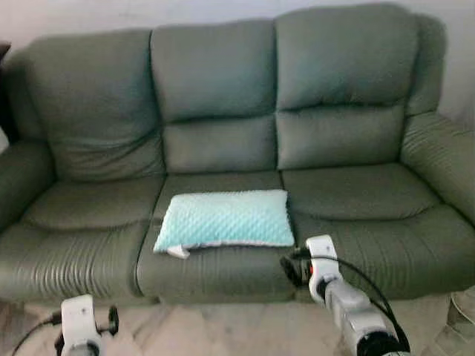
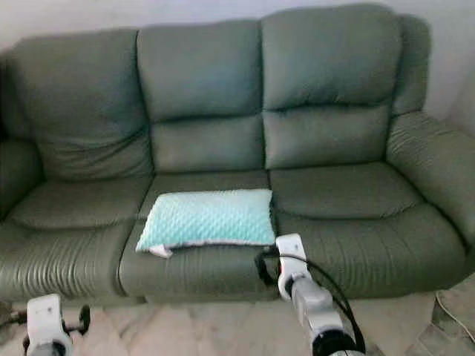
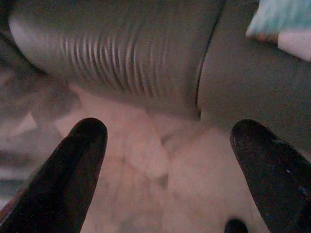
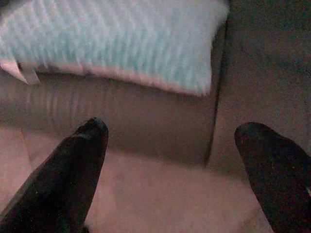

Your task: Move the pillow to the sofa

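- Your pillow (image 1: pixel 224 219), pale turquoise with a dimpled cover, lies flat on the middle seat cushion of the grey-green sofa (image 1: pixel 341 133), its long side along the front edge.
- Your right gripper (image 4: pixel 170 145) hangs in front of the sofa, below the pillow's right corner, jaws wide apart and empty.
- Your left gripper (image 3: pixel 167 141) hangs well above the pale floor (image 3: pixel 146 174) by the left seat, jaws also spread, gripping nothing.

Your right arm (image 1: pixel 349 304) was a silver cylinder with a white block at its wrist and a black cable looping beside it. Your left arm (image 1: pixel 78 326) matched. Each wrist camera showed two long, rounded black fingers (image 4: pixel 73 170).
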